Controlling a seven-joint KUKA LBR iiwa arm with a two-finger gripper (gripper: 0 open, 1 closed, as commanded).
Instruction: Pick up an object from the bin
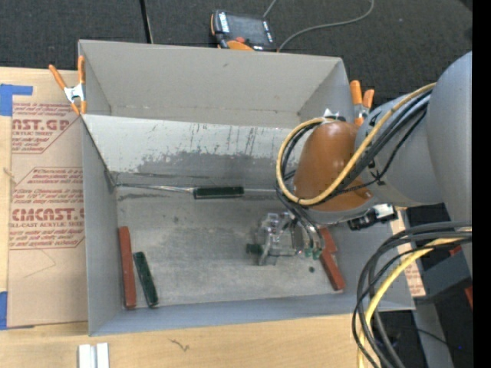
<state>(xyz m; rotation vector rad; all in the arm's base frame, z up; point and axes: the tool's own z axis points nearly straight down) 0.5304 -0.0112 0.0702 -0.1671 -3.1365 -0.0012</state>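
My gripper [270, 245] hangs low over the bin floor, right of centre, below the orange wrist cover. A small dark green piece [253, 249] lies at its left side, touching or nearly touching it. Just to the right, a red-brown stick [333, 265] lies along the bin's right wall, its upper end hidden under the arm. A dark green bar [219, 192] on a thin grey rod rests at the foot of the back wall, up and left of the gripper.
Against the left wall lie a long red-brown stick [125, 267] and a shorter dark green stick [145, 279], side by side. The grey floor between them and the gripper is bare. Cables loop round the wrist.
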